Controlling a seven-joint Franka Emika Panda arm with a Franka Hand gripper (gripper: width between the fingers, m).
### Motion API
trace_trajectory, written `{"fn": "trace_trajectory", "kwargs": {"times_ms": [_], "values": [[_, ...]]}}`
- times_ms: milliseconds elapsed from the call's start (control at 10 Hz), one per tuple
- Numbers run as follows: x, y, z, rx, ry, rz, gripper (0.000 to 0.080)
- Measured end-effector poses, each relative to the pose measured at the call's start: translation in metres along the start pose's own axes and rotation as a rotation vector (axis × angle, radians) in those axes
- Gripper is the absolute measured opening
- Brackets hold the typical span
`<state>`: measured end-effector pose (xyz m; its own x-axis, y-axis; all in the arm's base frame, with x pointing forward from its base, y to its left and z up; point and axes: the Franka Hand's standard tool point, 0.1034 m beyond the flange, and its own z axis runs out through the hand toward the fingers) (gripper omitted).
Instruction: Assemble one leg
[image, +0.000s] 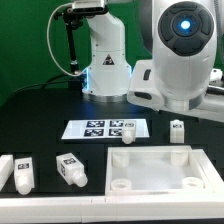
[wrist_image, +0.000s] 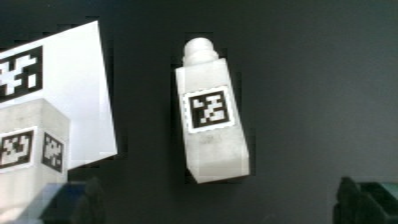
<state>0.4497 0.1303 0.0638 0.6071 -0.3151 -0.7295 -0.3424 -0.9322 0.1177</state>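
The gripper (wrist_image: 205, 206) shows in the wrist view, as two dim fingers (wrist_image: 365, 198) at the frame's edge, spread wide with nothing between them. Ahead of them is the leg (wrist_image: 214, 115), white, with a tag on its side and its round peg pointing away from the gripper. Bare black table (wrist_image: 311, 90) lies along its visible sides, so those edges are free. In the exterior view this leg (image: 178, 130) sits below the arm (image: 180, 55), well apart from the other parts. A second leg (image: 127, 131) is at the exterior view's right end of the marker board (image: 100, 128), touching it or just beside it; which one cannot be told. The tray (image: 160, 150) lies near the front of the table, hollow side up, with only its own corner sockets inside. To its left in that view lie a third leg (image: 70, 170) and a fourth leg (image: 22, 172), near each other. The base (image: 105, 60) stands behind the board against a green backdrop.
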Motion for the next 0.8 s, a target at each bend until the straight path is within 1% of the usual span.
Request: {"fn": "trace_trajectory", "kwargs": {"times_ms": [100, 200, 300, 400, 500, 600, 800], "values": [[0.006, 0.0, 0.018, 0.026, -0.03, 0.024, 0.0649], [0.01, -0.004, 0.035, 0.029, -0.05, 0.032, 0.0649], [0.014, -0.008, 0.045, 0.032, -0.045, 0.033, 0.0649], [0.015, -0.007, 0.055, 0.026, -0.044, 0.032, 0.0649], [0.016, -0.005, 0.06, 0.021, -0.052, 0.035, 0.0649], [0.017, -0.002, 0.061, 0.015, -0.058, 0.027, 0.0649], [0.017, 0.0, 0.063, 0.016, -0.061, 0.034, 0.0649]]}}
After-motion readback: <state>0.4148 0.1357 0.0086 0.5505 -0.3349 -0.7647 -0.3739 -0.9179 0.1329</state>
